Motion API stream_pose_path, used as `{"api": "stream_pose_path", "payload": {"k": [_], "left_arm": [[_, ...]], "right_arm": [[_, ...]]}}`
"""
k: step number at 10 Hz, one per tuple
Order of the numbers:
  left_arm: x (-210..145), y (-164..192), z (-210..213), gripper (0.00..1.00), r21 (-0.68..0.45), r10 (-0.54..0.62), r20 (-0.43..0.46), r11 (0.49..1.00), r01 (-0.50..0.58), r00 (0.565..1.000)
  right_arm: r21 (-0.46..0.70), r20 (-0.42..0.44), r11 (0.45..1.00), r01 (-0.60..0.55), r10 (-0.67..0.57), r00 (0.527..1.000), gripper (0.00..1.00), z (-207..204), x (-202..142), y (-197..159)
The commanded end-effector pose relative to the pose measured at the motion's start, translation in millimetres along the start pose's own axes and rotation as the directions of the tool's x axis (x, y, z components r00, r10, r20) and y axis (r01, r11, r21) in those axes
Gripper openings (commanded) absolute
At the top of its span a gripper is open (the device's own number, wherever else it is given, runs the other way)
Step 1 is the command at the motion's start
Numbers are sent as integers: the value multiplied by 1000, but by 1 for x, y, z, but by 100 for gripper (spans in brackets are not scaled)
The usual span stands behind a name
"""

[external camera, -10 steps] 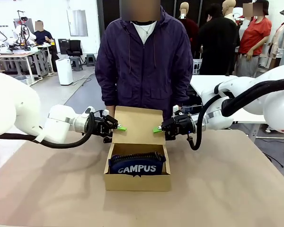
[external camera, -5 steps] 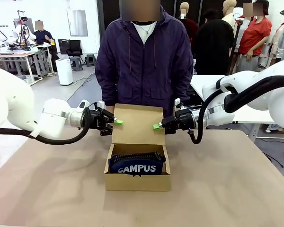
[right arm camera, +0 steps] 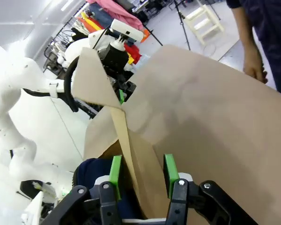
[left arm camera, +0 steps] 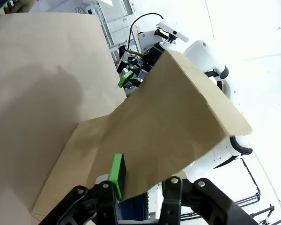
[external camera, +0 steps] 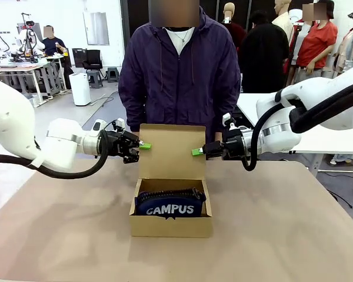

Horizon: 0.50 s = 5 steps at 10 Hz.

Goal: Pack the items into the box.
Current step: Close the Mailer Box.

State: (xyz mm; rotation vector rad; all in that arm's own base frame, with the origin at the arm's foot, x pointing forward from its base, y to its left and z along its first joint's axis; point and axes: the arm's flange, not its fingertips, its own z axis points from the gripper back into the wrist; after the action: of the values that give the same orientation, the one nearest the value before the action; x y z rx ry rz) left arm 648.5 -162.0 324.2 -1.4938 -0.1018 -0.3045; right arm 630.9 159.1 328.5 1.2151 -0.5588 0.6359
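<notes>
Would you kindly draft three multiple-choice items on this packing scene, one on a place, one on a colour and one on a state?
1. Where does the pencil case lie?
A. On the table beside the box
B. Inside the box
C. In the person's hand

2. What colour is the "CAMPUS" lettering?
A. White
B. Yellow
C. Red

3. How does the lid flap stand?
A. Folded flat over the box
B. Torn off on the table
C. Raised upright behind the opening

Answers: 1 B, the case rests between the box walls in the front view. 2 A, white letters show on navy. 3 C, the flap rises at the far edge, with the left gripper and right gripper at its two sides, jaws straddling its edges in the wrist views.
</notes>
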Motion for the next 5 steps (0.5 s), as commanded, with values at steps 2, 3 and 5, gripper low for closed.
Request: {"api": "stream_pose_path", "payload": {"k": [2,3,5], "left_arm": [[3,-1,0,41,1,-5,0,1000,5,1000],[3,-1,0,41,1,-5,0,1000,5,1000],[3,-1,0,41,1,-5,0,1000,5,1000]], "right_arm": [[28,-5,999,23,-22,1000,47,-1,1,-6],[28,-5,999,23,-22,1000,47,-1,1,-6],[28,-5,999,23,-22,1000,47,-1,1,-6]]}}
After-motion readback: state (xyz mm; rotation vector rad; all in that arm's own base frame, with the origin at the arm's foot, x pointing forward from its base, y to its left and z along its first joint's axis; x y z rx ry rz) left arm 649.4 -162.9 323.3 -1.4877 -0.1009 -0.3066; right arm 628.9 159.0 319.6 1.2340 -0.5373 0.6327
